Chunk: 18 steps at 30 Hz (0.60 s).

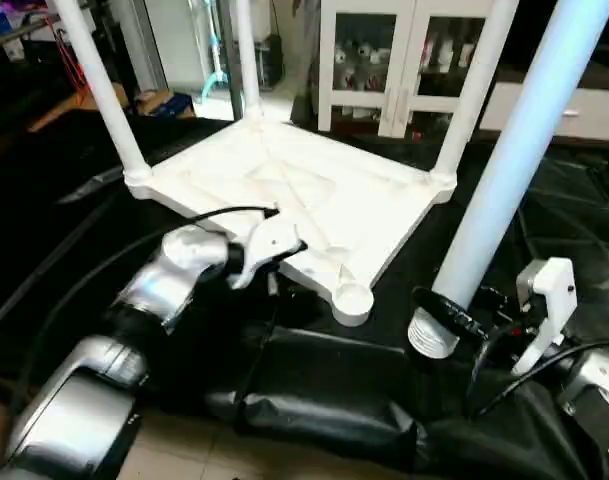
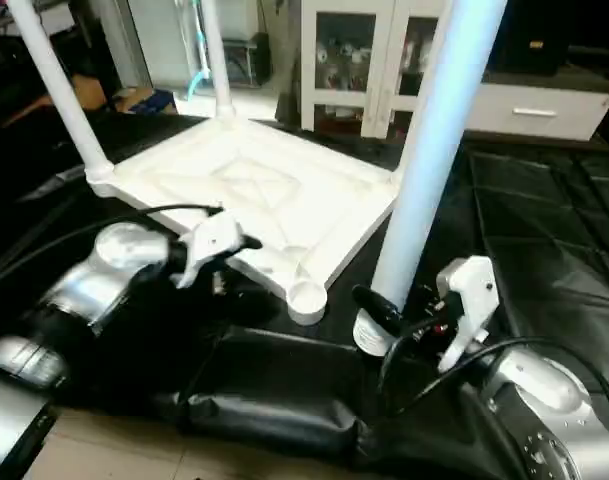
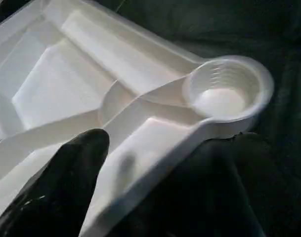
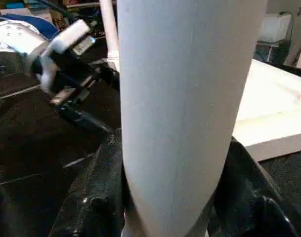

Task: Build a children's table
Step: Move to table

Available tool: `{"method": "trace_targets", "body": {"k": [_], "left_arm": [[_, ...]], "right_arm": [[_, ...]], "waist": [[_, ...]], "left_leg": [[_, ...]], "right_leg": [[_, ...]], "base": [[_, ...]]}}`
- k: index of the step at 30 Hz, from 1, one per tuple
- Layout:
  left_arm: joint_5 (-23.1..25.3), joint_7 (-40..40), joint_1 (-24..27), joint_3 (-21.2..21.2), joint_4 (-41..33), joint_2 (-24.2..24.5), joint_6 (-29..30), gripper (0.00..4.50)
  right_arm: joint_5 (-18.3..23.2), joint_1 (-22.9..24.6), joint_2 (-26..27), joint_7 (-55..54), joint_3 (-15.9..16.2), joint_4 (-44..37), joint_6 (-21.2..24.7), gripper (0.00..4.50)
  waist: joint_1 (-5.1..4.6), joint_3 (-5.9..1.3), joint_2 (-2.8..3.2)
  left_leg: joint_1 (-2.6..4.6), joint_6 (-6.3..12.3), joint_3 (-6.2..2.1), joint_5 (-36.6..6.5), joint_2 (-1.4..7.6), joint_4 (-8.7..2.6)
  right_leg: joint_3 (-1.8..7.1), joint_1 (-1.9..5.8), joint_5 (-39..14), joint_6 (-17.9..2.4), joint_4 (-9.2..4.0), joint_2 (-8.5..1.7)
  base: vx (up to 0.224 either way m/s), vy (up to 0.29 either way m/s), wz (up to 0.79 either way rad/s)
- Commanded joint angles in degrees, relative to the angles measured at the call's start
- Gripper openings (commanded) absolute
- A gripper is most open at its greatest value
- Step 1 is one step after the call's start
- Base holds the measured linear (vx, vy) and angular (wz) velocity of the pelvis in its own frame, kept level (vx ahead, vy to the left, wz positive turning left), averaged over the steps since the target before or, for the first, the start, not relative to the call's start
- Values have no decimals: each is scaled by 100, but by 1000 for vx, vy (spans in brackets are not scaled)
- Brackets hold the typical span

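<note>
Gripping the fourth leg (image 1: 524, 150) near its threaded end, the right gripper (image 1: 462, 318) has its jaws clenched around the tube, which stands nearly upright with its long axis leaning slightly away from the empty socket (image 1: 352, 297). That socket, at the nearest corner of the upturned table top (image 1: 284, 190), lies just to the robot's left of the leg's lower end, so the right arm is the one placed to carry it across. The left gripper (image 3: 155, 197) has its jaws open by the top's near edge beside the empty socket. Farther off, three legs (image 1: 96, 85) already stand in the other corners, their upper ends cut off. Beyond the socket stands a white cabinet (image 1: 384, 60). The black worktop covering (image 1: 314, 390) hides what supports everything.
</note>
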Motion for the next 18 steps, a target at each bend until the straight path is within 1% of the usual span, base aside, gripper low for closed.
{"method": "trace_targets", "body": {"k": [1,2,3,4,5,6,7,8,9,10,11,12,13,14,15,18], "left_arm": [[269,286,-264,-108,664,-110,-170,442],[297,316,-291,-123,740,-125,-204,442],[338,290,-362,-154,937,-155,-188,442],[338,290,-362,-154,937,-155,-188,442],[385,257,-406,-192,1061,-155,-193,442],[423,104,-491,-227,1274,-151,-120,442],[441,22,-543,-214,1402,-160,-103,442],[519,-136,-616,-255,1562,-120,-117,442],[542,-165,-636,-267,1599,-105,-111,442],[586,-278,-704,-276,1723,-71,-69,442],[630,-328,-790,-252,1882,-55,-102,442],[633,-340,-828,-224,1949,-54,-125,426],[630,-343,-866,-195,2015,-57,-175,407],[625,-344,-886,-179,2050,-60,-202,407],[623,-360,-909,-168,2079,-56,-245,403],[577,-528,-936,-146,2110,-60,-302,364]], "right_arm": [[55,52,-44,-5,-57,-268,-31,185],[57,64,-45,-5,-60,-278,-29,185],[61,108,-61,-1,-65,-312,-15,185],[61,108,-61,-1,-65,-312,-15,185],[72,146,-77,7,-71,-348,2,185],[103,195,-118,43,-76,-387,41,185],[119,210,-138,64,-77,-397,60,185],[123,245,-167,94,-83,-415,63,185],[122,252,-172,98,-86,-418,62,185],[121,264,-180,102,-94,-425,60,185],[125,267,-188,101,-103,-430,64,185],[125,265,-191,100,-106,-432,68,185],[124,264,-195,101,-109,-432,70,185],[123,264,-198,102,-111,-433,71,185],[106,263,-206,101,-107,-427,62,185],[90,249,-224,90,-91,-411,45,185]], "waist": [[-14,-296,-38],[-10,-309,-44],[0,-333,-45],[12,-342,-40],[5,-352,-29],[3,-370,-21],[9,-380,-23],[12,-409,-33],[40,-439,-15],[41,-426,-14],[40,-391,-28],[37,-368,-32],[35,-355,-29],[27,-332,-26],[15,-319,-36],[4,-309,-42]], "left_leg": [[114,-49,-73,-1684,218,-570],[102,27,-62,-1480,215,-550],[71,152,-68,-1100,217,-527],[76,219,-64,-927,214,-504],[50,340,-67,-651,208,-482],[61,440,-58,-479,203,-449],[69,482,-55,-401,201,-435],[66,583,-45,-192,192,-397],[66,719,-42,82,198,-357],[62,780,-34,132,200,-355],[42,846,-28,30,203,-377],[41,815,-23,-250,218,-403],[46,779,-21,-404,226,-420],[54,688,-23,-702,247,-459],[57,600,-27,-898,259,-486],[69,500,-12,-1036,269,-507]], "right_leg": [[20,57,-718,-1200,-444,-56],[21,75,-432,-1247,-432,-49],[9,114,51,-1313,-385,-47],[4,108,284,-1349,-365,-44],[-10,135,647,-1424,-329,-45],[-18,134,906,-1493,-311,-36],[-18,131,1015,-1532,-298,-34],[-16,133,1300,-1609,-271,-27],[-19,117,1648,-1674,-230,-29],[-26,94,1708,-1704,-228,-23],[-39,89,1545,-1743,-244,-27],[-37,100,1179,-1757,-272,-53],[-36,98,972,-1759,-289,-58],[-31,99,578,-1759,-322,-67],[-28,99,328,-1745,-337,-62],[-13,82,191,-1717,-354,-59]], "base": [[0,0,0],[0,0,0],[55,-6,-1],[61,-5,-4],[61,-5,-4],[58,-6,-4],[0,0,0],[0,0,0],[0,0,0],[0,0,0],[0,0,0],[0,0,0],[0,0,0],[0,0,0],[0,0,0],[0,0,0]]}}
